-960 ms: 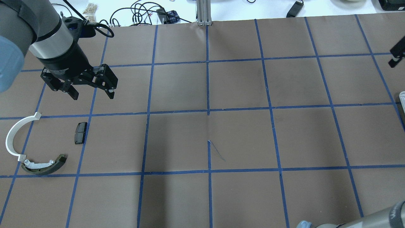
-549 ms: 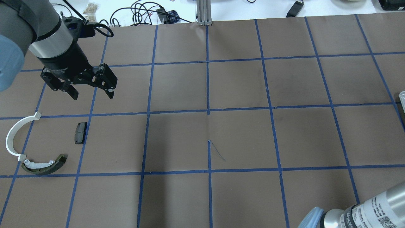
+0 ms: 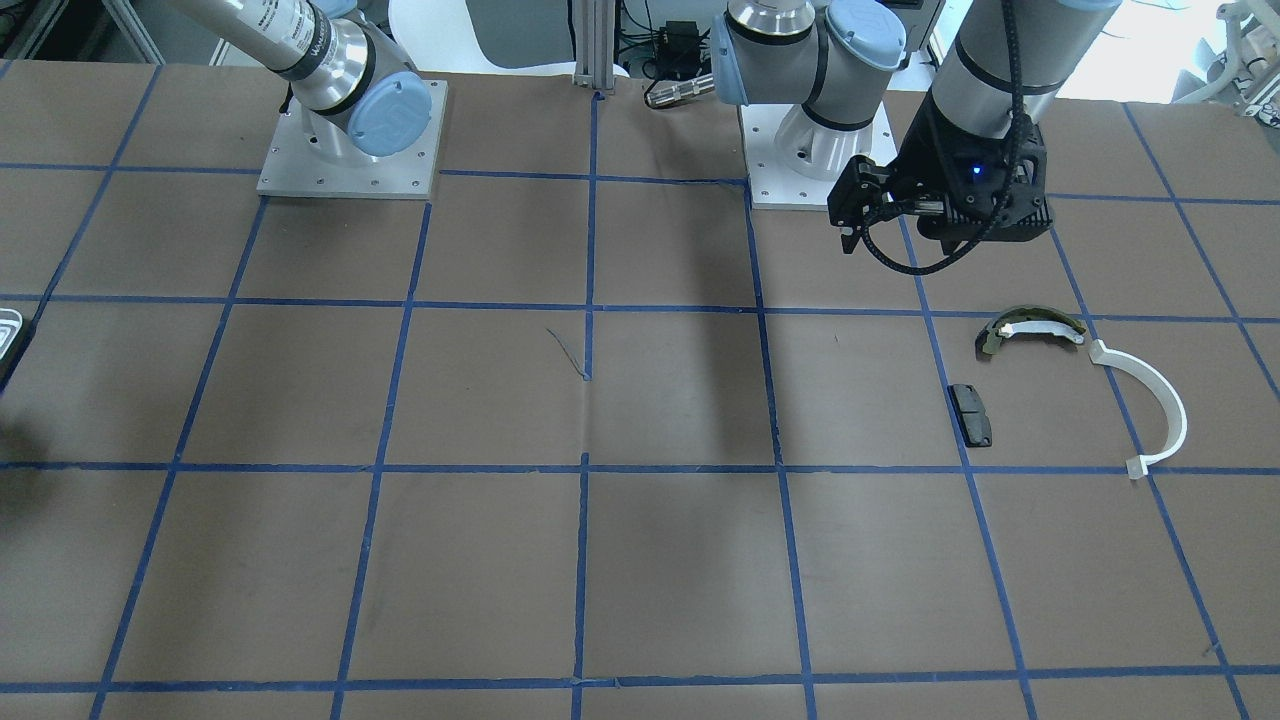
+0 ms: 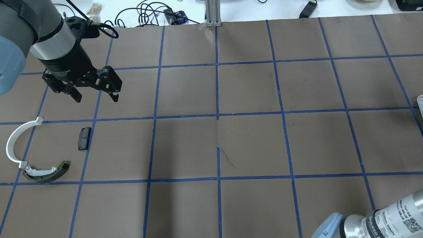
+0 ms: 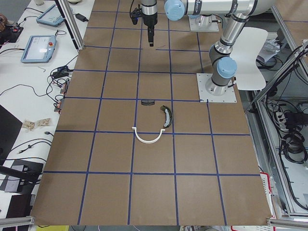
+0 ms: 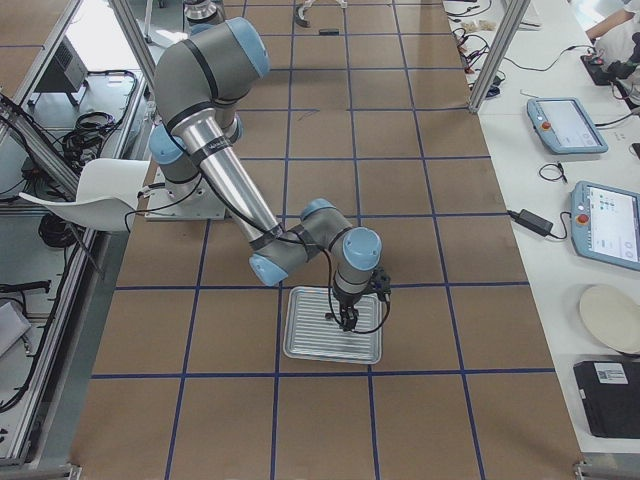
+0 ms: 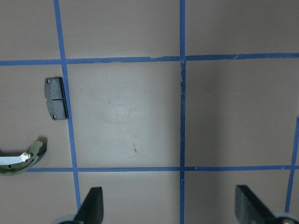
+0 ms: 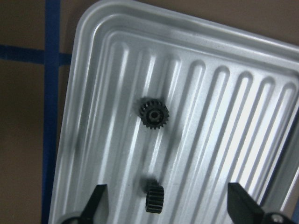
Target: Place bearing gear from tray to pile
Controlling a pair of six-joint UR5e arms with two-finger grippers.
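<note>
Logging status: transfer not begun, I judge. Pile [image 4: 46,172]: three parts, well apart from the tray [image 8: 107,56], no gear among them. Left gripper [image 4: 96,98]: spread, empty, raised, likewise well apart from the tray. Bearing gear [image 8: 153,114]: lying flat inside the tray; second gear [image 8: 153,199] on edge beside it. Right gripper [image 8: 170,205]: spread, empty, pointing down above the tray.

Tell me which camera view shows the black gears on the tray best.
The right wrist-mounted view: both black gears lie large and sharp on the ridged tray. The exterior right view shows the whole tray, but the gears are too small to tell. The overhead and front-facing views show only a tray sliver.
</note>
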